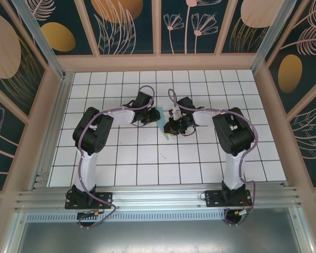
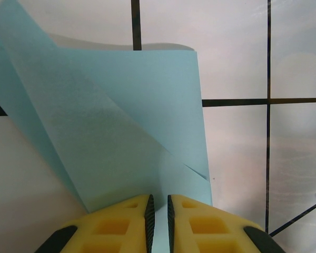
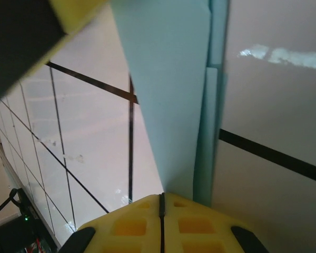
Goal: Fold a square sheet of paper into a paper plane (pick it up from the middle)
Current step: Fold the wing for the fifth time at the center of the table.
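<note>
The square sheet of paper (image 2: 126, 121) is light turquoise and folded into layers, with a diagonal flap across it. It lies on the white grid table (image 2: 242, 52) between both grippers at mid-table. My left gripper (image 2: 158, 197) has its jaws nearly together with the paper running into the narrow gap. In the top view the left gripper (image 1: 157, 115) faces the right gripper (image 1: 172, 125), with a sliver of paper (image 1: 168, 135) below them. My right gripper (image 3: 161, 195) is shut on the paper's (image 3: 168, 95) edge, which runs out from its tips.
A yellow finger of the left gripper (image 3: 76, 13) looms at the upper left of the right wrist view. Wooden walls (image 1: 158, 62) with patterned panels enclose the table. An aluminium rail (image 1: 158, 197) carries both arm bases at the near edge.
</note>
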You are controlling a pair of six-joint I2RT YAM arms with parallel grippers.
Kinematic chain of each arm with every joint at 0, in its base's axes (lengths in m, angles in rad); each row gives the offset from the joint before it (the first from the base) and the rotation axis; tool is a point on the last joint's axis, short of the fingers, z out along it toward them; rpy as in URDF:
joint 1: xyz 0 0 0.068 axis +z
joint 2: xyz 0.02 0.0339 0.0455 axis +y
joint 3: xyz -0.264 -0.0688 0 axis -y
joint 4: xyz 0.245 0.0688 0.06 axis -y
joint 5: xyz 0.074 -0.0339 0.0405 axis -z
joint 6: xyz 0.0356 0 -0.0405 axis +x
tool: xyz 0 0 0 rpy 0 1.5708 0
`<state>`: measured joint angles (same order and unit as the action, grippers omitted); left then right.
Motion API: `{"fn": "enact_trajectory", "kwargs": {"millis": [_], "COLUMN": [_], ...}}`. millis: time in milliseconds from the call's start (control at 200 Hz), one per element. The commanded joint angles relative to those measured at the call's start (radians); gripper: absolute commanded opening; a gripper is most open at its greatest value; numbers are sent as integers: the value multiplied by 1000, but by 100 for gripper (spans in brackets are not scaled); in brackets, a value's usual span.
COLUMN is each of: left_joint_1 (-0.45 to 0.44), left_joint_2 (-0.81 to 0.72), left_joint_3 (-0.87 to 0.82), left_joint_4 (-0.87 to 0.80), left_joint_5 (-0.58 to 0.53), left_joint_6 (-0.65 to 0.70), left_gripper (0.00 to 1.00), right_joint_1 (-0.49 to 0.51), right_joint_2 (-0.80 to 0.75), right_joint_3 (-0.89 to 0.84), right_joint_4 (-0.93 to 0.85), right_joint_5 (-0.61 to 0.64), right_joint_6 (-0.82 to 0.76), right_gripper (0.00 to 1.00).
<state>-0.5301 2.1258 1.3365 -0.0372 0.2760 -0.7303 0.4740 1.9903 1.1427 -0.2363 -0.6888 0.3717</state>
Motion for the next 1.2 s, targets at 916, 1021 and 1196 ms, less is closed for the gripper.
{"fn": "enact_trajectory", "kwargs": {"millis": [916,1021,1196], "left_joint_1": [157,157,153], "left_joint_2": [221,150,-84], "left_joint_3": [448,439,192], "left_joint_4": [-323,-309,-112], "left_joint_5": [-211,-169,-58], "left_joint_6": [226,222,138], "left_gripper": [20,20,22], "right_joint_1": [0,3,8], "right_joint_2": [50,28,-68], "right_joint_3": [-45,-35,-28], "right_joint_4": [-162,-145,-45], "right_joint_5": [140,110,-4], "right_joint_6": [-42,-40,-31], "right_gripper": [8,8,11]}}
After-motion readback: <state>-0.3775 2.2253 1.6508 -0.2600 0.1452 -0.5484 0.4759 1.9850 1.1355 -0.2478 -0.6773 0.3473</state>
